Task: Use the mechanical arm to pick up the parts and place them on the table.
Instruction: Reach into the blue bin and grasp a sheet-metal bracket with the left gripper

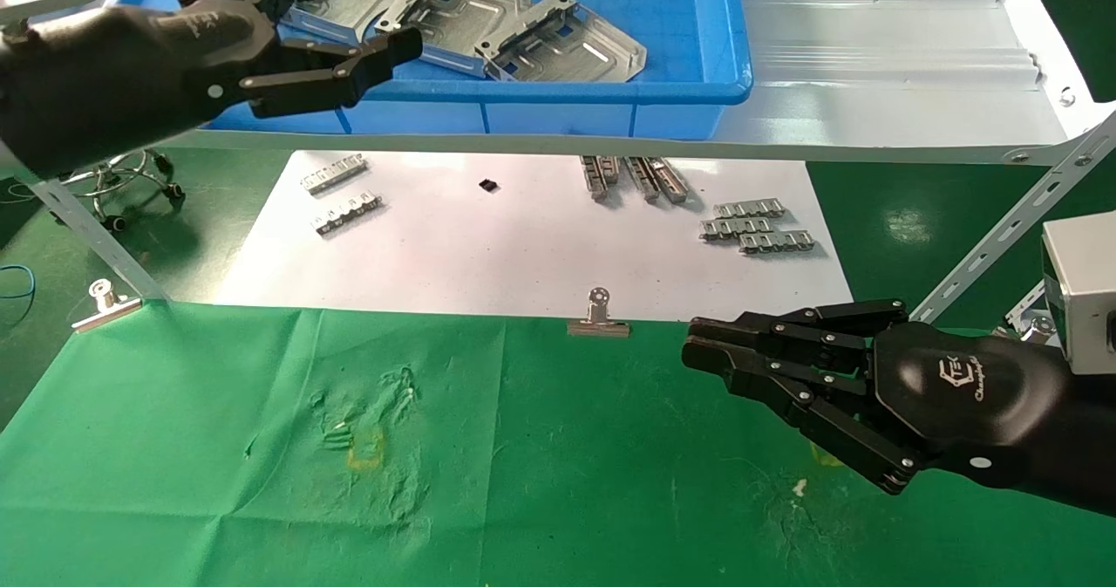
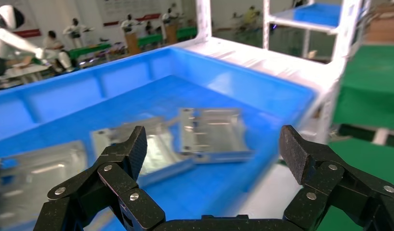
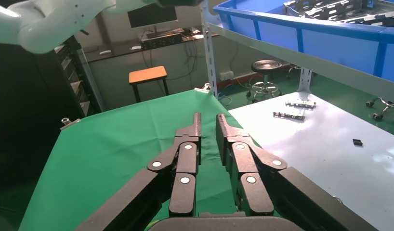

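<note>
Three silver parts lie in the blue tray [image 1: 610, 92] on the shelf: one at the left [image 1: 353, 3], one in the middle [image 1: 462, 16], one at the right [image 1: 567, 42]. My left gripper [image 1: 375, 7], the black mechanical arm hand, hovers open and empty over the tray's front left corner. In the left wrist view its fingertips [image 2: 137, 144] spread wide around nothing, above the parts [image 2: 212, 132]. My right gripper [image 1: 693, 343] is nearly shut and empty, high over the green table [image 1: 523, 465] at the right; it also shows in the right wrist view [image 3: 207, 120].
The pale metal shelf [image 1: 872, 46] spans the back, with a slanted brace [image 1: 1003, 229] at the right. A white sheet [image 1: 523, 247] carries ribbed metal strips [image 1: 757, 228] and a small black piece [image 1: 488, 185]. Binder clips [image 1: 598, 318] hold its edge.
</note>
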{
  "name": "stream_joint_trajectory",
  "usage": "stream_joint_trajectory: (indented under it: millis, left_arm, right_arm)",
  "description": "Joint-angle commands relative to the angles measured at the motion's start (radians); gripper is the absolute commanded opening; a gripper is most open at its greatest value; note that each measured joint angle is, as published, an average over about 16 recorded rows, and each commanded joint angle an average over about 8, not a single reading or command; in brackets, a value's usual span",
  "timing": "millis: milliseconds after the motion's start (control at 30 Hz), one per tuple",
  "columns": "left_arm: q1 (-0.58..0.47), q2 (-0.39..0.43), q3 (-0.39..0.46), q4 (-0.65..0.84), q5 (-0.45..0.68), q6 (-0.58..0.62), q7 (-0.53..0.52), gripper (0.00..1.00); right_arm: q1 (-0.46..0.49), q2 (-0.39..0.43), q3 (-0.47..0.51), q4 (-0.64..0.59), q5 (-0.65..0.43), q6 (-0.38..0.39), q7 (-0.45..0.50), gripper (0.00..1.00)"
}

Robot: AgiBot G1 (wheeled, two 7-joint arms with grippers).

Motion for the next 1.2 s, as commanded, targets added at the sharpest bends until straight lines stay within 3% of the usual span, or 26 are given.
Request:
stream_joint_trajectory:
  millis: [33,300,500,567,733,800,1200]
  left_arm:
    - [-0.055,0.021,0.023,0.049,0.04,-0.011,-0.008,1.0]
    - [-0.273,0.13,0.123,0.333,0.196,-0.003,0.0,1.0]
    - [-0.382,0.208,0.165,0.524,0.264,-0.022,0.031,0.96]
    - [-0.405,0.229,0.171,0.57,0.276,-0.033,0.051,0.8]
    - [-0.443,0.272,0.177,0.657,0.29,-0.065,0.105,0.18]
    - [-0.453,0.288,0.178,0.687,0.292,-0.078,0.12,0.03]
    - [-0.481,0.352,0.179,0.808,0.298,-0.166,0.162,0.0]
  right_arm:
    - [0.0,0.0,0.0,0.0,0.0,0.0,0.0,0.0]
    - [0.0,0.0,0.0,0.0,0.0,0.0,0.0,0.0]
    - [0.0,0.0,0.0,0.0,0.0,0.0,0.0,0.0]
    - [0.0,0.0,0.0,0.0,0.0,0.0,0.0,0.0]
    - [0.0,0.0,0.0,0.0,0.0,0.0,0.0,0.0]
    - [0.0,0.0,0.0,0.0,0.0,0.0,0.0,0.0]
    - [0.0,0.0,0.0,0.0,0.0,0.0,0.0,0.0]
